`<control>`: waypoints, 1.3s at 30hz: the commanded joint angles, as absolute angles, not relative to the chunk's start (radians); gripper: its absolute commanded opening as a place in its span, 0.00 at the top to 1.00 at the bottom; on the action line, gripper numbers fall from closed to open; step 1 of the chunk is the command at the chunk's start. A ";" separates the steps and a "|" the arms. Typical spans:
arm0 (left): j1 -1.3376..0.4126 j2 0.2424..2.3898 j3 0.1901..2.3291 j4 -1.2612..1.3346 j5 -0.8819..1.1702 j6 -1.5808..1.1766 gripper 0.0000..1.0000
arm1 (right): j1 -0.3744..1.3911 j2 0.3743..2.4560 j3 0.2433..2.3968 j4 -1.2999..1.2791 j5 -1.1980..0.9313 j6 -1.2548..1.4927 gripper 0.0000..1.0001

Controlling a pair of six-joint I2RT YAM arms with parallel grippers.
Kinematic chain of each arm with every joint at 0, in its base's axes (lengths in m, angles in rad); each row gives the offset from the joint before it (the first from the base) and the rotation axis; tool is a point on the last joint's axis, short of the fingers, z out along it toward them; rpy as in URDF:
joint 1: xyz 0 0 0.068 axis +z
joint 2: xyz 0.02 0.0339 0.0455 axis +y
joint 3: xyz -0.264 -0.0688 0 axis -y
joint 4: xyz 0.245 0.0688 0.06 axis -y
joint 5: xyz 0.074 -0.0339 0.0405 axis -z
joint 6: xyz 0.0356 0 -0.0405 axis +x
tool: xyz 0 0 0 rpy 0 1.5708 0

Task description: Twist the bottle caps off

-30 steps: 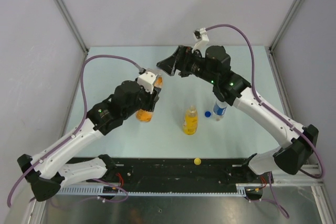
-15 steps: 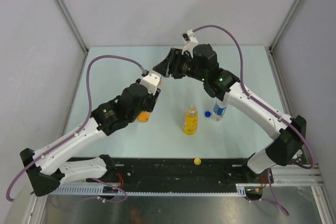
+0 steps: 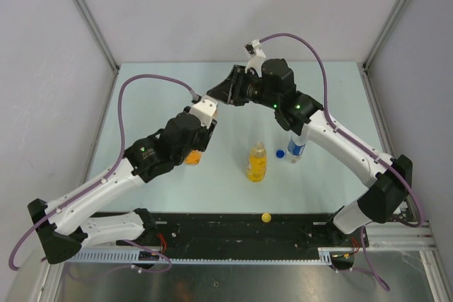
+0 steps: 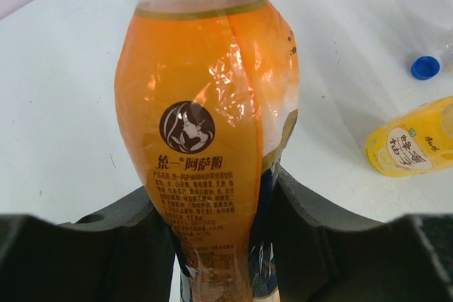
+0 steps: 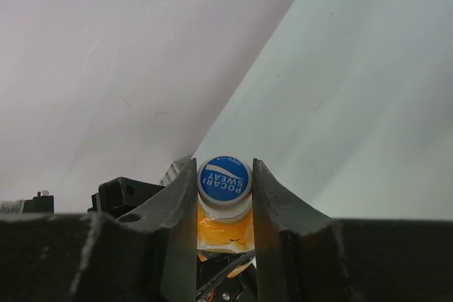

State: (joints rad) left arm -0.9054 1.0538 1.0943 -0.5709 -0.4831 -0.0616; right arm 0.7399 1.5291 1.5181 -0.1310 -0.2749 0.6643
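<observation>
My left gripper [image 4: 221, 199] is shut on the lower body of the orange bottle [image 4: 212, 125], held off the table and tilted toward the right arm. In the top view the left gripper [image 3: 202, 119] covers most of that bottle [image 3: 191, 158]. My right gripper [image 5: 224, 175] is shut on its cap [image 5: 224, 183], white-rimmed with a blue printed top, and meets the bottle's mouth at the table's middle rear [image 3: 216, 94]. The yellow bottle [image 3: 257, 163] stands uncapped. Beside it a blue cap [image 3: 280, 153] lies loose next to the clear blue-labelled bottle [image 3: 296, 148].
A yellow cap [image 3: 266, 217] rests on the black rail at the near edge. The right forearm passes over the clear bottle. Grey walls enclose the pale table [image 3: 141, 104] on the left, the back and the right.
The right gripper moved left to the orange bottle's mouth and closed on its cap. The left arm drew the bottle slightly lower and kept its grip.
</observation>
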 commanded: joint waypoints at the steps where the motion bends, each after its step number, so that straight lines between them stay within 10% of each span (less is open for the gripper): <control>1: -0.912 1.052 1.136 -0.554 -0.515 -0.071 1.00 | 0.722 1.509 1.503 -0.043 -0.341 0.691 0.98; 13: -0.912 1.039 1.152 -0.545 -0.343 -0.054 1.00 | 0.674 1.424 1.407 0.081 -0.487 0.604 1.00; 39: -0.909 0.976 1.212 -0.373 0.778 0.026 1.00 | 0.542 1.356 1.269 0.743 -1.178 0.843 1.00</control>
State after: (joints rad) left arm -0.8742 0.9817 1.1725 -0.4843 0.3847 -0.0628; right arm 0.5304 1.3449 1.2755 0.5758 -1.1210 0.7849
